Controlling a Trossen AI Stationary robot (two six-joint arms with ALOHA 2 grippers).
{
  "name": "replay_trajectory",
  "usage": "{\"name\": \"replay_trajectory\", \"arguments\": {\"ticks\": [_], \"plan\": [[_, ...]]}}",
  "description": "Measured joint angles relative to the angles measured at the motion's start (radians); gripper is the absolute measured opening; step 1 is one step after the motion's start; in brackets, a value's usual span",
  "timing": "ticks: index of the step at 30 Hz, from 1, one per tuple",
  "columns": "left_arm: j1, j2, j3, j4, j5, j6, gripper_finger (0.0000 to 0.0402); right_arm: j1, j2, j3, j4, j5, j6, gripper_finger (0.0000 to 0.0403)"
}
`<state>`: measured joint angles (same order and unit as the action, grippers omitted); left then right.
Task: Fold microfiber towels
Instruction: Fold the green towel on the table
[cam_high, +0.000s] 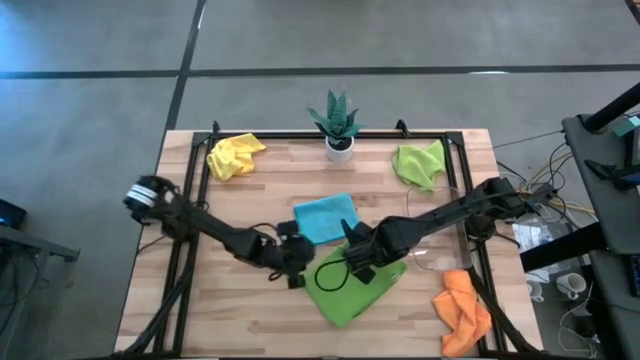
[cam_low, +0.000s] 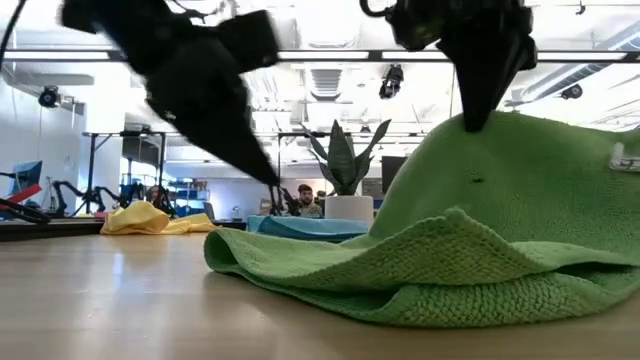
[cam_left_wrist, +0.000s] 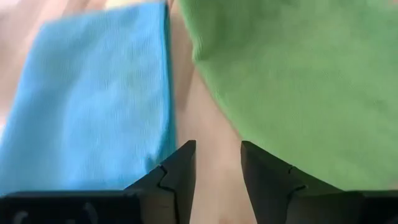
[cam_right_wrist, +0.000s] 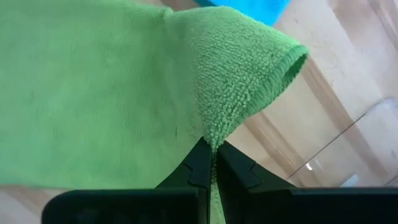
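Plainly the worktop (cam_high: 250, 320) carries five cloths, and the one in hand is the green towel (cam_high: 352, 285), spread near the front middle with one corner lifted off the wood. It looks light, soft and limp: the low view shows it draping in loose folds and doubling over itself at the near edge, so it should sag from any single point and want a pinch at a corner or hem rather than mid-cloth. The looped pile probably grips well, so slipping seems unlikely.

Just behind it lies the blue towel (cam_high: 327, 217), flat and square. A second green towel (cam_high: 420, 164) sits bunched at the back right, a yellow towel (cam_high: 233, 155) at the back left, and an orange towel (cam_high: 464, 310) at the front right corner.

The right gripper (cam_right_wrist: 213, 163) reaches in from the right edge, arm stretched low across the worktop, its jaws pinched together on a raised corner of the green towel. The left gripper (cam_left_wrist: 217, 174) comes in from the left, angled down over bare wood between blue and green, jaws slightly apart and holding nothing.
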<state>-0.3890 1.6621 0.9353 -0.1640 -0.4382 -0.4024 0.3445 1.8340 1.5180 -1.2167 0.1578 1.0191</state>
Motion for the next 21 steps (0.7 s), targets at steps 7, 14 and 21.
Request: {"name": "replay_trajectory", "arguments": {"ticks": [7,14,21], "plan": [[-0.133,-0.148,-0.208,-0.012,-0.197,-0.258,0.0112,-0.012,0.033,0.036,0.037,-0.035,0.03,0.0009],[-0.15,-0.273,-0.298,0.016,-0.227,-0.323,0.0112,-0.011,0.124,0.105,0.068,-0.079,0.028,0.0009],[-0.176,-0.287,-0.299,0.029,-0.23,-0.322,0.0112,-0.001,0.277,0.286,0.068,-0.115,-0.034,0.0009]]}}
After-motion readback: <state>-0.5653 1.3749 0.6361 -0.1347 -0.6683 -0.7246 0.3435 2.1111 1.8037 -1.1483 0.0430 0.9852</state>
